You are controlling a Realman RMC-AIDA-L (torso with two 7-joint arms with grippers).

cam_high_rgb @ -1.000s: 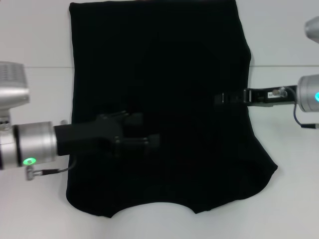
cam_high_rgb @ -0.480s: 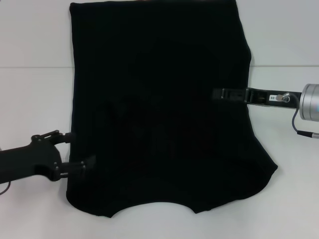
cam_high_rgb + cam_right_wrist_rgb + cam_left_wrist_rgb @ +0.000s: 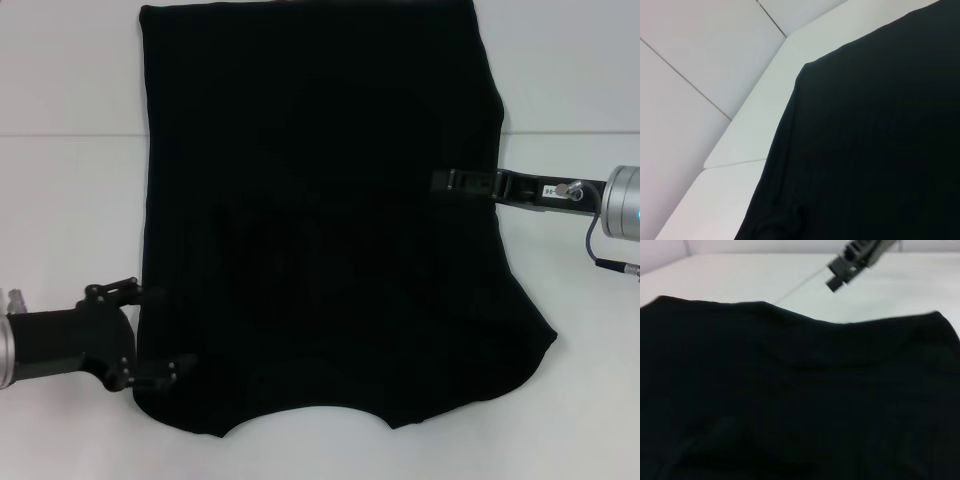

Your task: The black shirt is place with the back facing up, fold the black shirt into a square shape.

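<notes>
The black shirt (image 3: 320, 200) lies flat on the white table, its curved neckline at the near edge. A short sleeve juts out at the near right. My left gripper (image 3: 172, 330) is open at the shirt's near-left edge, one finger at the hem line and the other closer to the front corner, with nothing between them. My right gripper (image 3: 442, 183) reaches in from the right over the shirt's right side, seen edge-on. The left wrist view shows the shirt (image 3: 800, 390) close up, with the right gripper (image 3: 840, 275) beyond it. Shirt fabric (image 3: 880, 140) fills most of the right wrist view.
The white table (image 3: 70, 200) shows on both sides of the shirt, with a seam line running across it. A wall panel (image 3: 690, 50) stands behind the table's far edge.
My left gripper has drawn back from over the shirt's middle to its left edge, then shifted toward the near-left corner. The right gripper has hardly moved.
</notes>
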